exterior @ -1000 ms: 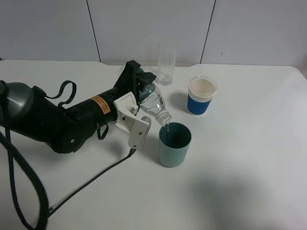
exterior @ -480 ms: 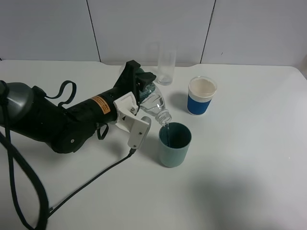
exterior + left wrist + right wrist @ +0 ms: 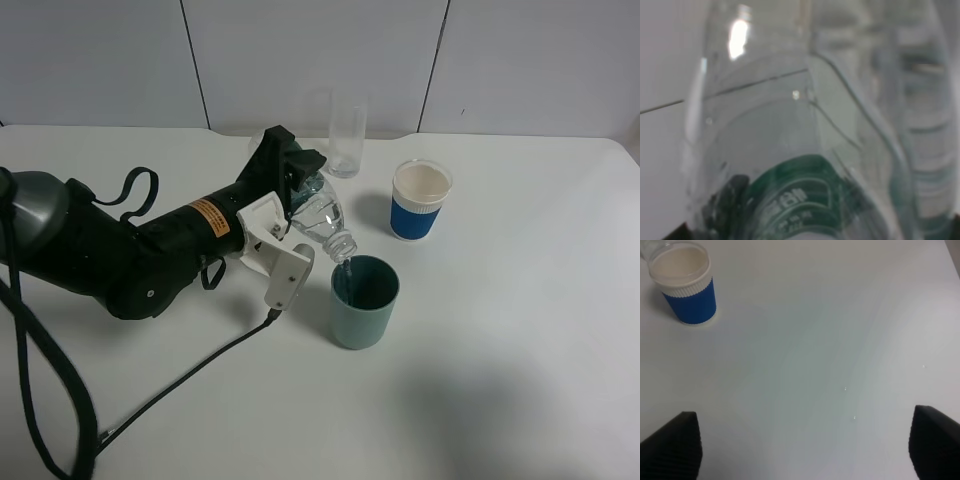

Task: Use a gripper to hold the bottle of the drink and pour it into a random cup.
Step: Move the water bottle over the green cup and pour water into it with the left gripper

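The left gripper (image 3: 298, 205), a bulky black arm end with white plastic pieces and an orange label, has its jaws closed on the body of the small clear plastic bottle with a green label (image 3: 325, 218). The bottle's long axis slants down and to the right of the high view: its base is up in the jaws and its capless neck dips to the far-left rim of the teal-green plastic cup (image 3: 358, 322). The mouth hangs just over that rim, so the pour depends on it staying inside the cup's opening. From the jaws the cup lies forward and to the right, just beside the white jaw piece but not touching it. The left wrist view is filled by the bottle's clear wall and green label (image 3: 790, 200). A blue-and-white cup (image 3: 418, 205) stands apart to the right, and a tall clear drinking glass (image 3: 347, 140) stands behind. Neither blocks the tilt. A black cable (image 3: 200, 375) trails over the white worktop (image 3: 520, 350) near the cup's base. The right gripper (image 3: 802, 445) has its jaws spread wide over bare worktop and holds nothing; the left arm is the nearer one
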Available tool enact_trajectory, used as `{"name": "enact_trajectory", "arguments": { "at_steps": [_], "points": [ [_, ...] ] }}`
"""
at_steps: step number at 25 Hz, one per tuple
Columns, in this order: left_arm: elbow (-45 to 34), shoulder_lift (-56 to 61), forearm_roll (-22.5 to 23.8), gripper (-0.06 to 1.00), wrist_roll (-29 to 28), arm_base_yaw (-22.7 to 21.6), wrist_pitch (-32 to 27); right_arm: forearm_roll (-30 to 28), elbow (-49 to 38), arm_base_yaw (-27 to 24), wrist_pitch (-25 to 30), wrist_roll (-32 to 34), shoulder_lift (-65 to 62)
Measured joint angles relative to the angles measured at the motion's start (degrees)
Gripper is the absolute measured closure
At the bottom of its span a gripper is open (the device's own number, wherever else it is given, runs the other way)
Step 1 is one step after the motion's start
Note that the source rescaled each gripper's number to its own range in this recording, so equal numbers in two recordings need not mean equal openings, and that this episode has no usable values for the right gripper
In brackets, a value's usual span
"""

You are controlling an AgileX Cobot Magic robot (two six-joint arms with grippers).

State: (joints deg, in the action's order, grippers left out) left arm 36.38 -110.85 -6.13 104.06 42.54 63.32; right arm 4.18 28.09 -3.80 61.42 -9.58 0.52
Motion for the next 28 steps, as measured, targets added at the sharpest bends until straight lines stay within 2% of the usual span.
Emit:
{"name": "enact_trajectory", "arguments": {
  "at_steps": [17, 28],
  "points": [
    [0.0, 0.32, -1.16, 0.92, 0.26, 0.3, 0.0, 0.0, 0.0, 0.0, 0.0, 0.0, 0.0],
    [0.0, 0.32, -4.15, 0.92, 2.83, 2.17, 0.0, 0.0, 0.0, 0.0, 0.0, 0.0, 0.0]
  ]
}}
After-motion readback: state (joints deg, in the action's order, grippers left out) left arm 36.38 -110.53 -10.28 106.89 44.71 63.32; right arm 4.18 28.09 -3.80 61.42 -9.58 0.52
